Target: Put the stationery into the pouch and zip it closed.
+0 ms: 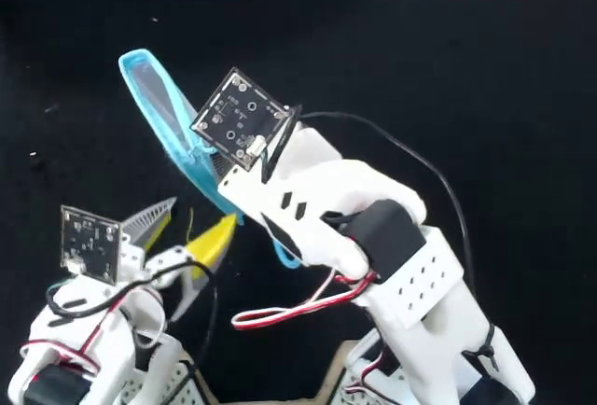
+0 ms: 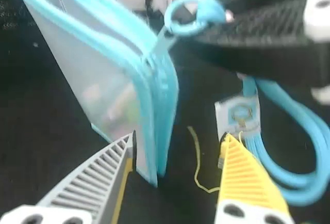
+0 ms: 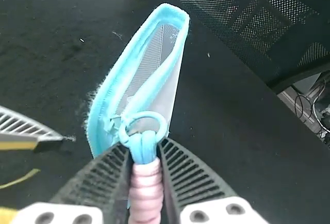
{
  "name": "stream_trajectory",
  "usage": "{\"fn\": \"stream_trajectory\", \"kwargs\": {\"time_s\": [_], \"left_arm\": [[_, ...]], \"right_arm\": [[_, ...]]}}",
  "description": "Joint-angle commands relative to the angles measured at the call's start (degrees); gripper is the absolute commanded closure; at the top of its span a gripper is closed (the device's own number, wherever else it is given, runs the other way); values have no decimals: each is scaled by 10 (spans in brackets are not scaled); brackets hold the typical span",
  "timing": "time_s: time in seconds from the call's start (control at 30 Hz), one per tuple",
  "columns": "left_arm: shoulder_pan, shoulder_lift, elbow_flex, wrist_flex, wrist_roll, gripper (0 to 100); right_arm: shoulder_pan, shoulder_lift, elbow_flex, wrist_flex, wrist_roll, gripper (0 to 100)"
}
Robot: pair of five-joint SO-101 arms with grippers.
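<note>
The black table (image 1: 485, 69) takes up most of what I can see, and the blue pouch (image 1: 159, 97) hangs on edge above it. Its sides are cloudy and see-through, with a bright blue band and zip running round the rim. Through the wall (image 2: 98, 79) there are pale pinkish and yellowish smears, too blurred to name. I can't tell how far the zip is run.

The right arm (image 1: 373, 237) is bent low over the near end of the pouch, and its gripper partly covers that end from above. The right gripper (image 3: 142, 149) has its dark jaws pressed together on the blue cord (image 3: 140, 144), right at the ring (image 3: 143, 126) by the pouch's zip end. A pink ribbed piece (image 3: 146, 193) sits between the jaws behind the ring. The rest of the cord trails off past the pouch in a loop (image 2: 304, 146), partly cut off at the edge.

The left arm (image 1: 93, 330) crouches just beside the pouch's near end. The left gripper (image 2: 179, 139) has its grey and yellow jaws spread wide, the grey tip at the pouch's lower corner, whether touching it I can't tell. A small tag (image 2: 238, 115) hangs near the yellow jaw. A thin yellow thread (image 2: 196, 157) lies just beside the pouch.
</note>
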Motion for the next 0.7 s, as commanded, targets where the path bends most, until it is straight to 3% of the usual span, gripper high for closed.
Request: {"fn": "stream_trajectory", "kwargs": {"time_s": [0.0,0.2,0.67], "left_arm": [[-21,4,67,-112,10,728],[-31,4,139,-208,6,728],[-66,4,177,-263,5,729]], "right_arm": [[11,-16,-8,5,3,988],[10,-59,13,6,4,988],[10,-102,68,1,6,988]]}}
